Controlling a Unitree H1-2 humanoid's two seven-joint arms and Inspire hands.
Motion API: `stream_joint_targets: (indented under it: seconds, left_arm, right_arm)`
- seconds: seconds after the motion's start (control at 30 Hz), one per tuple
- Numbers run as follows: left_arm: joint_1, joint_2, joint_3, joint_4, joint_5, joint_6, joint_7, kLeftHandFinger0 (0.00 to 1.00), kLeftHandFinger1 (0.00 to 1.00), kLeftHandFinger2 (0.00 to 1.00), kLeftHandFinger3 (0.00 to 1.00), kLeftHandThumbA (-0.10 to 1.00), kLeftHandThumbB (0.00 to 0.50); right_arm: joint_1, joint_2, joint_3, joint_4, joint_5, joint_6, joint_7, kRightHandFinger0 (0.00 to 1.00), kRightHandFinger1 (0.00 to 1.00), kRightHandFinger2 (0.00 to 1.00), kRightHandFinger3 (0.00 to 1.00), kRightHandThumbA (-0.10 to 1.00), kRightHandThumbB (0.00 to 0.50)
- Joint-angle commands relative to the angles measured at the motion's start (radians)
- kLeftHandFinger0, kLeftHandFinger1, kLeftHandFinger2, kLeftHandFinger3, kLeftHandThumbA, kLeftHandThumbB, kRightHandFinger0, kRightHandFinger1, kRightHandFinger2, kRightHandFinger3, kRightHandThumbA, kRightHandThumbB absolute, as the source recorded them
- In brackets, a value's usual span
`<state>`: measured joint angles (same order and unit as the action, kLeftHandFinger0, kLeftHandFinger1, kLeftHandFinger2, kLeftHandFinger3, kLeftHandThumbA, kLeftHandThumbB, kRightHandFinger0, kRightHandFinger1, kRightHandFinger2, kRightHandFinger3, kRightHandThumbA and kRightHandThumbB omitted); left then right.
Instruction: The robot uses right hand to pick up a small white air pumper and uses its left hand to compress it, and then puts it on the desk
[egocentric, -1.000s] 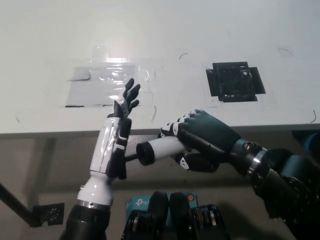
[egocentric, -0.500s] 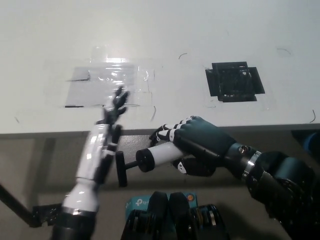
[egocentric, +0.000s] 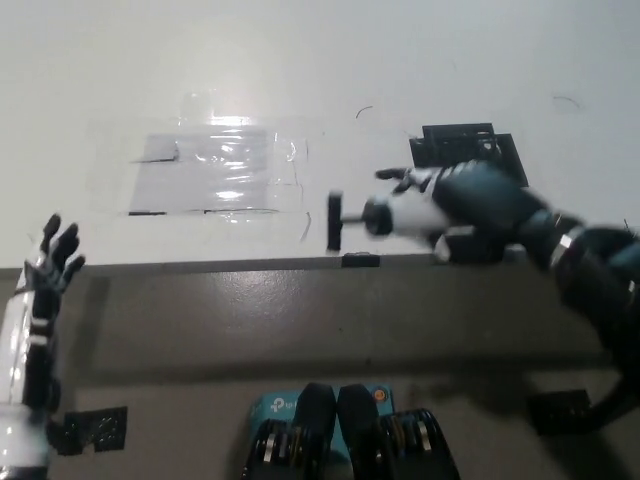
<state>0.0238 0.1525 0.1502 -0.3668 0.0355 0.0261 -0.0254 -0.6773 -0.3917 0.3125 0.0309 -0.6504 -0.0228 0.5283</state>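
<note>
White air pumper (egocentric: 392, 216) gripped in right hand (egocentric: 470, 205) fingers above desk (egocentric: 320, 60) edge; left hand (egocentric: 40, 300) open, empty.

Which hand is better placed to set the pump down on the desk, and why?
Right. The right hand grips the air pumper above the desk edge; the open left hand is away at the left.

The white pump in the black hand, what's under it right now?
Under the air pump held by the right hand is the white desk, near its front edge. The hand covers the black patch partly. Whether the pump touches the desk is unclear.
</note>
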Motion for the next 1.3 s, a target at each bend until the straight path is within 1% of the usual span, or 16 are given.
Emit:
stream_joint_targets:
  seconds: [0.0,0.1,0.23,0.27,0.4,0.53,0.63,0.67,0.7,0.73,0.77,0.8,0.9,1.0,1.1,1.27]
  left_arm:
    - [0.061,0.002,-0.008,0.022,-0.049,-0.082,-0.021,1.0,1.0,1.0,1.0,1.0,0.118]
    - [0.101,-0.004,-0.03,0.039,-0.035,-0.1,-0.026,1.0,1.0,1.0,1.0,1.0,0.118]
    - [0.157,-0.002,-0.067,0.077,-0.02,-0.159,-0.036,1.0,1.0,1.0,1.0,1.0,0.109]
    - [0.165,-0.002,-0.074,0.089,-0.009,-0.178,-0.033,1.0,1.0,1.0,1.0,1.0,0.087]
    - [0.221,-0.007,-0.109,0.12,0.057,-0.223,-0.02,1.0,1.0,1.0,1.0,1.0,0.103]
    - [0.234,-0.002,-0.12,0.124,0.051,-0.22,-0.021,1.0,1.0,1.0,1.0,1.0,0.129]
    - [0.237,0.0,-0.12,0.128,0.05,-0.228,-0.024,1.0,1.0,1.0,1.0,1.0,0.119]
    - [0.234,0.003,-0.12,0.13,0.05,-0.231,-0.025,1.0,1.0,1.0,1.0,1.0,0.104]
    - [0.233,0.003,-0.121,0.13,0.051,-0.231,-0.026,1.0,1.0,1.0,1.0,1.0,0.101]
    - [0.238,0.004,-0.126,0.122,0.056,-0.215,-0.03,1.0,1.0,1.0,1.0,1.0,0.077]
    - [0.241,0.003,-0.129,0.118,0.059,-0.208,-0.033,1.0,1.0,1.0,1.0,1.0,0.076]
    - [0.247,0.002,-0.133,0.118,0.055,-0.205,-0.037,1.0,1.0,1.0,1.0,1.0,0.08]
    - [0.264,0.004,-0.142,0.11,0.058,-0.204,-0.04,1.0,1.0,1.0,1.0,1.0,0.083]
    - [0.262,0.006,-0.142,0.109,0.058,-0.204,-0.037,1.0,1.0,1.0,1.0,1.0,0.094]
    - [0.26,0.005,-0.139,0.112,0.059,-0.203,-0.035,1.0,1.0,1.0,1.0,1.0,0.097]
    - [0.243,0.004,-0.134,0.117,0.049,-0.2,-0.035,1.0,1.0,1.0,1.0,1.0,0.092]
  right_arm:
    - [-0.117,-0.02,-0.046,0.113,0.0,-0.005,-0.083,0.05,0.46,0.79,0.88,-0.1,0.097]
    - [-0.158,-0.018,-0.049,0.216,-0.013,-0.01,-0.123,0.0,0.42,0.77,0.87,-0.1,0.103]
    - [-0.228,-0.004,-0.025,0.393,-0.043,-0.013,-0.179,0.0,0.45,0.81,0.99,-0.1,0.086]
    - [-0.25,0.001,-0.018,0.444,-0.047,-0.027,-0.199,0.01,0.47,0.83,1.0,-0.1,0.088]
    - [-0.295,0.033,0.006,0.608,-0.057,-0.048,-0.273,0.03,0.5,0.85,0.95,-0.1,0.131]
    - [-0.329,0.059,0.032,0.729,-0.067,-0.058,-0.335,0.04,0.51,0.85,0.93,-0.1,0.132]
    - [-0.338,0.068,0.046,0.795,-0.052,-0.075,-0.358,0.1,0.56,0.88,0.92,-0.1,0.175]
    - [-0.337,0.068,0.05,0.797,-0.048,-0.078,-0.356,0.16,0.61,0.94,0.98,-0.1,0.192]
    - [-0.334,0.066,0.051,0.793,-0.044,-0.078,-0.352,0.18,0.58,0.83,0.84,-0.1,0.193]
    - [-0.325,0.058,0.053,0.785,-0.029,-0.089,-0.329,0.54,0.89,1.0,1.0,0.12,0.277]
    - [-0.32,0.051,0.056,0.781,-0.023,-0.098,-0.313,0.7,0.95,1.0,1.0,0.16,0.274]
    - [-0.312,0.046,0.057,0.774,-0.009,-0.096,-0.279,0.97,1.0,1.0,1.0,0.29,0.288]
    - [-0.277,0.034,0.074,0.741,-0.008,-0.087,-0.233,1.0,1.0,1.0,1.0,0.55,0.376]
    - [-0.259,0.031,0.078,0.727,-0.003,-0.091,-0.242,1.0,1.0,1.0,1.0,0.66,0.421]
    - [-0.243,0.025,0.075,0.693,0.005,-0.084,-0.233,1.0,1.0,1.0,1.0,0.73,0.401]
    - [-0.257,0.021,0.076,0.676,-0.016,-0.092,-0.284,1.0,1.0,1.0,1.0,0.89,0.419]
